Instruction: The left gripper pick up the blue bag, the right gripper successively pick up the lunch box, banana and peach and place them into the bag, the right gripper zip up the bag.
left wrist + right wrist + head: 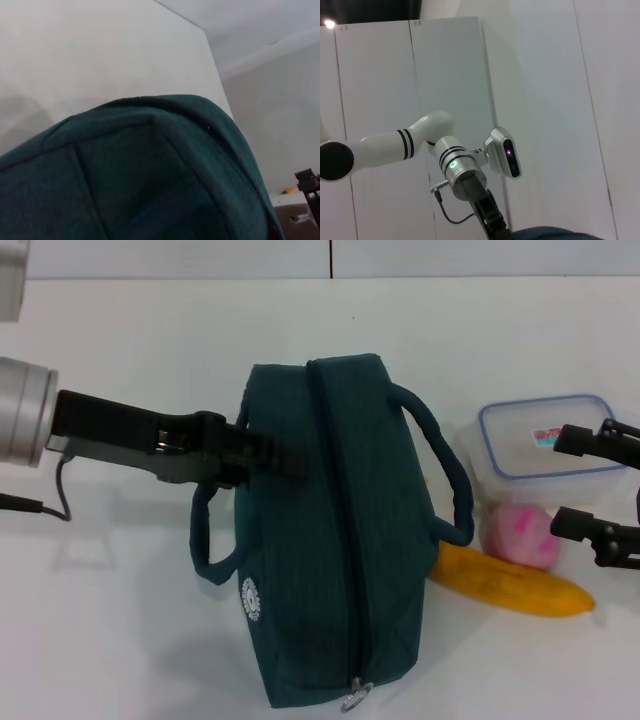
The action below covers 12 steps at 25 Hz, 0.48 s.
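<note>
The blue bag [330, 530] is a dark teal zip bag with two loop handles, standing mid-table with its zip running along the top. My left gripper [285, 460] reaches in from the left and is closing on the bag's upper left edge. The bag fills the lower part of the left wrist view [150, 175]. The clear lunch box [540, 440] with a blue rim, the pink peach [525, 535] and the yellow banana [510, 585] lie to the right of the bag. My right gripper [565, 483] is open and empty at the right edge, above the lunch box and peach.
The white table [120, 640] carries everything. The bag's right handle [450, 480] loops out toward the lunch box. The right wrist view shows my left arm [420, 145] against white wall panels and a sliver of the bag [555, 232].
</note>
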{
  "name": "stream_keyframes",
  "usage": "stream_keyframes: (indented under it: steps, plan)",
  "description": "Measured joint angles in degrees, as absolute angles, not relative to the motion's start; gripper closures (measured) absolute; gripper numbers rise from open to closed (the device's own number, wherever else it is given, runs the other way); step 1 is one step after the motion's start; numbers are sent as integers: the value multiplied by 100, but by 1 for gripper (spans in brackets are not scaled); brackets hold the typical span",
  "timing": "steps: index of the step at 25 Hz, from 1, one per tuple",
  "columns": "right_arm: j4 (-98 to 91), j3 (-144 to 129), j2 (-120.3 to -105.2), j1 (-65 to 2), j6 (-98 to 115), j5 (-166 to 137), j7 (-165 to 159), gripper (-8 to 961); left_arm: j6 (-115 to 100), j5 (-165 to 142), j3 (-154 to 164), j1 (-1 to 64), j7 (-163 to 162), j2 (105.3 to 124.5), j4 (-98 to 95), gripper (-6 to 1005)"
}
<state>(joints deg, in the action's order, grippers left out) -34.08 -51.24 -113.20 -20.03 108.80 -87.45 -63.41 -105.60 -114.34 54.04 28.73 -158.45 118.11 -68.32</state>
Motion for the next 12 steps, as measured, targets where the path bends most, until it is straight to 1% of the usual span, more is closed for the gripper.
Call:
stream_keyframes:
  steps: [7,9,12]
  plan:
    - [-3401,-5124,-11320,-1912,10880,-8730,-6337,139,-10559,-11356,5358,2916,-15510,11806,-6786,330]
    - [-3401,-5124,-11322,-1896,10880,-8730,-6337,139,-10550,-11353,5358,2918,-15488,11805,-6746,572]
    - [-3401,-5124,-11334,-1884,10881,-8733,-6337,139,-10540,-11348,5357,2918,-15462,11804,-6688,697]
